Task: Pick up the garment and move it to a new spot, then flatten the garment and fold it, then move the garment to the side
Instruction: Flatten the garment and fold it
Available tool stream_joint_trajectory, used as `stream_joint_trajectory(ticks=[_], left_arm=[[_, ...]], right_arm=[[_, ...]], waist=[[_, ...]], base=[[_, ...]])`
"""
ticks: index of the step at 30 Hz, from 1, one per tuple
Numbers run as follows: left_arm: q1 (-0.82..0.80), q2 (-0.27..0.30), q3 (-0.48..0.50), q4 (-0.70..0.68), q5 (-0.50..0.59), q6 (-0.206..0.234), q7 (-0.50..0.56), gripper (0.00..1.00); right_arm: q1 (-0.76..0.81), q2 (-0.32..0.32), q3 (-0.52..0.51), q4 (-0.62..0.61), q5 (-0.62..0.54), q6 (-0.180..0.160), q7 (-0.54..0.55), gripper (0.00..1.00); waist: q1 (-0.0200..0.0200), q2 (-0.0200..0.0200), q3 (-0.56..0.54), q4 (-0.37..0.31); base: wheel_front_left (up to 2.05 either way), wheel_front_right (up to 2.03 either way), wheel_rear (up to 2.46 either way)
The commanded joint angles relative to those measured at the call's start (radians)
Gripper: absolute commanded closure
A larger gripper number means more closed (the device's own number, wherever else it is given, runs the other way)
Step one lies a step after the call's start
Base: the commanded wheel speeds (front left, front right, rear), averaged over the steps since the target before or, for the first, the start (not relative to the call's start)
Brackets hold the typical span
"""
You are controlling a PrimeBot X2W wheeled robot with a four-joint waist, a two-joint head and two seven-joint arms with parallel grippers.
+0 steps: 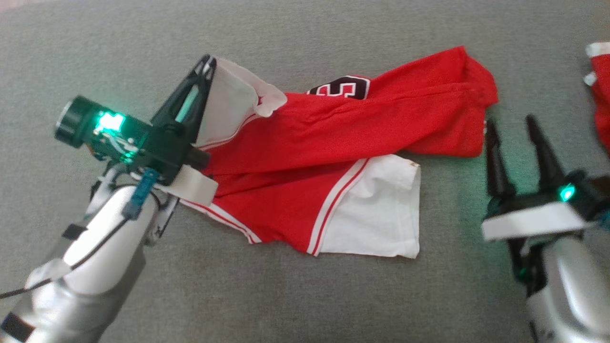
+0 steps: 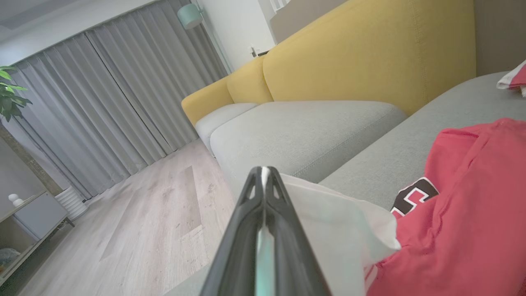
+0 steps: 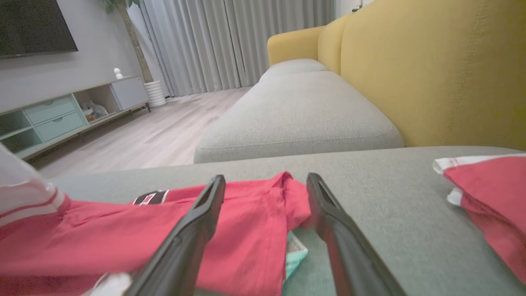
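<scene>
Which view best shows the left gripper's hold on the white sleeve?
The head view: the left gripper, shut, pinches the white sleeve, the red garment trailing from it. The left wrist view shows the closed fingers and sleeve cloth close up; the right wrist view catches a sleeve edge at far left.

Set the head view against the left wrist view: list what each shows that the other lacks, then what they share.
Head view, of the two: the open right gripper beside the garment, its flat white panel, the left forearm. Left wrist view, of the two: yellow sofa back, grey curtains, wooden floor, a plant. Shared: the left gripper shut on the garment's white edge, the black-and-white patch, the grey cushion, a second red-and-white cloth at the right.
</scene>
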Motion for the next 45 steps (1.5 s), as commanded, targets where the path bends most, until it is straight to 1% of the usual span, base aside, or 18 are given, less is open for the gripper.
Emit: stream_joint_trajectory(ticks=[1, 5, 10, 15, 19, 20, 21, 22, 23, 24, 25, 27, 28, 29, 31, 32, 39, 45], left_arm=[[-0.028, 0.046, 0.054, -0.05, -0.007, 0.01, 0.007, 1.0], [-0.016, 0.073, 0.067, -0.107, -0.015, 0.016, 0.032, 1.0], [-0.005, 0.083, 0.065, -0.14, -0.016, 0.023, 0.047, 1.0], [-0.003, 0.084, 0.058, -0.147, -0.018, 0.024, 0.053, 1.0], [-0.008, 0.085, 0.053, -0.149, -0.018, 0.025, 0.055, 1.0], [-0.009, 0.085, 0.052, -0.15, -0.017, 0.025, 0.056, 1.0], [-0.009, 0.085, 0.05, -0.149, -0.018, 0.025, 0.056, 1.0], [-0.01, 0.086, 0.049, -0.148, -0.018, 0.025, 0.057, 1.0], [-0.01, 0.086, 0.049, -0.148, -0.018, 0.025, 0.057, 1.0], [-0.01, 0.086, 0.048, -0.148, -0.018, 0.025, 0.057, 1.0], [-0.01, 0.086, 0.047, -0.147, -0.018, 0.025, 0.058, 1.0], [-0.011, 0.086, 0.045, -0.146, -0.019, 0.026, 0.058, 1.0], [-0.011, 0.087, 0.044, -0.145, -0.02, 0.026, 0.059, 1.0], [-0.011, 0.087, 0.043, -0.145, -0.02, 0.026, 0.059, 1.0], [-0.011, 0.089, 0.042, -0.145, -0.021, 0.027, 0.059, 1.0], [-0.01, 0.09, 0.041, -0.144, -0.021, 0.028, 0.059, 1.0], [-0.001, 0.102, 0.058, -0.147, -0.035, 0.042, 0.037, 1.0], [-0.011, 0.122, 0.127, -0.19, -0.099, 0.043, -0.021, 1.0]], right_arm=[[-0.045, -0.036, 0.029, 0.003, 0.033, -0.001, -0.004, 0.0], [-0.154, -0.139, 0.116, 0.146, 0.161, -0.001, 0.029, 0.0], [-0.26, -0.23, 0.252, 0.235, 0.309, -0.001, 0.109, 0.0], [-0.319, -0.269, 0.347, 0.309, 0.406, -0.001, 0.158, 0.0], [-0.351, -0.28, 0.389, 0.356, 0.437, -0.001, 0.144, 0.0], [-0.357, -0.28, 0.4, 0.365, 0.446, -0.001, 0.139, 0.02], [-0.362, -0.281, 0.41, 0.374, 0.452, -0.001, 0.134, 0.09], [-0.366, -0.282, 0.419, 0.383, 0.458, -0.001, 0.128, 0.2], [-0.366, -0.282, 0.419, 0.383, 0.458, -0.001, 0.128, 0.2], [-0.371, -0.282, 0.428, 0.393, 0.464, -0.001, 0.123, 0.32], [-0.376, -0.282, 0.435, 0.402, 0.47, -0.001, 0.115, 0.37], [-0.386, -0.282, 0.449, 0.419, 0.481, -0.001, 0.102, 0.53], [-0.391, -0.283, 0.457, 0.428, 0.485, -0.001, 0.095, 0.58], [-0.397, -0.284, 0.463, 0.436, 0.487, -0.001, 0.085, 0.69], [-0.407, -0.285, 0.472, 0.453, 0.493, -0.001, 0.066, 0.98], [-0.411, -0.284, 0.477, 0.461, 0.496, -0.001, 0.06, 1.0], [-0.437, -0.302, 0.507, 0.477, 0.505, -0.001, 0.018, 1.0], [-0.471, -0.362, 0.472, 0.4, 0.5, -0.001, -0.001, 1.0]], waist=[[0.0, -0.0001, 0.005, 0.013], [0.0, -0.0001, 0.01, 0.027], [0.0, -0.0001, 0.015, 0.039], [0.0, -0.0001, 0.016, 0.05], [0.0, -0.0001, 0.017, 0.058], [0.0, -0.0001, 0.017, 0.06], [0.0, -0.0001, 0.016, 0.061], [0.0, -0.0001, 0.015, 0.063], [0.0, -0.0001, 0.015, 0.063], [0.0, -0.0001, 0.014, 0.065], [0.0, -0.0001, 0.014, 0.066], [0.0, -0.0001, 0.012, 0.069], [0.0, -0.0001, 0.011, 0.07], [0.0, -0.0001, 0.011, 0.071], [0.0, -0.0001, 0.009, 0.073], [0.0, -0.0001, 0.007, 0.073], [0.0, -0.0001, -0.016, 0.066], [0.0, -0.0001, -0.056, 0.045]], base=[[0.0, 0.0, 0.0], [0.0, 0.0, 0.0], [0.0, 0.0, 0.0], [0.0, 0.0, 0.0], [0.0, 0.0, 0.0], [0.0, 0.0, 0.0], [0.0, 0.0, 0.0], [0.0, 0.0, 0.0], [0.0, 0.0, 0.0], [0.0, 0.0, 0.0], [0.0, 0.0, 0.0], [0.0, 0.0, 0.0], [0.0, 0.0, 0.0], [0.0, 0.0, 0.0], [0.0, 0.0, 0.0], [0.0, 0.0, 0.0], [0.0, 0.0, 0.0], [0.0, 0.0, 0.0]])
